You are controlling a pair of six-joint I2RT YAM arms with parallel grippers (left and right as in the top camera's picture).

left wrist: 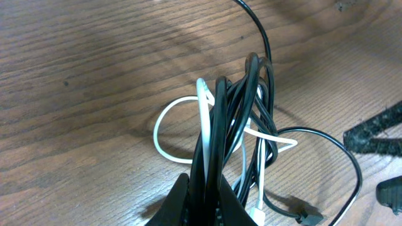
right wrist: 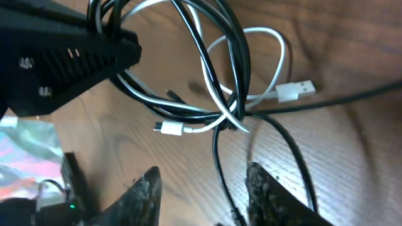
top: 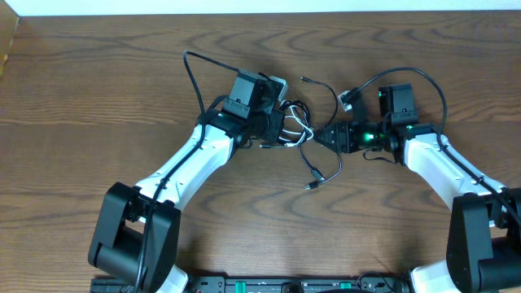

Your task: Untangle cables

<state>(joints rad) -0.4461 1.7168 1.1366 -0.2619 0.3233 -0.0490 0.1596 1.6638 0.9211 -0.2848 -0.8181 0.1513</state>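
Observation:
The black cable point(left wrist: 221, 119) and the white cable point(left wrist: 164, 122) hang knotted in one bundle from my left gripper above the wooden table, mid-table in the overhead view point(top: 298, 124). My left gripper point(left wrist: 208, 199) is shut on several black strands of the bundle, and a white strand runs up beside them. A white plug point(left wrist: 257, 213) and a black plug point(left wrist: 308, 217) are next to it. My right gripper point(right wrist: 204, 188) is open just right of the bundle, with one black strand point(right wrist: 218, 157) passing between its fingers. A white USB plug point(right wrist: 295, 91) hangs free. A black tail point(top: 313, 175) trails toward the front.
A shiny silver camera point(top: 278, 83) sits on my left gripper point(top: 283, 126). Thick black arm wires loop over the table at the left point(top: 192, 75) and the right point(top: 427, 80). My right gripper point(top: 326, 135) nearly faces the left one.

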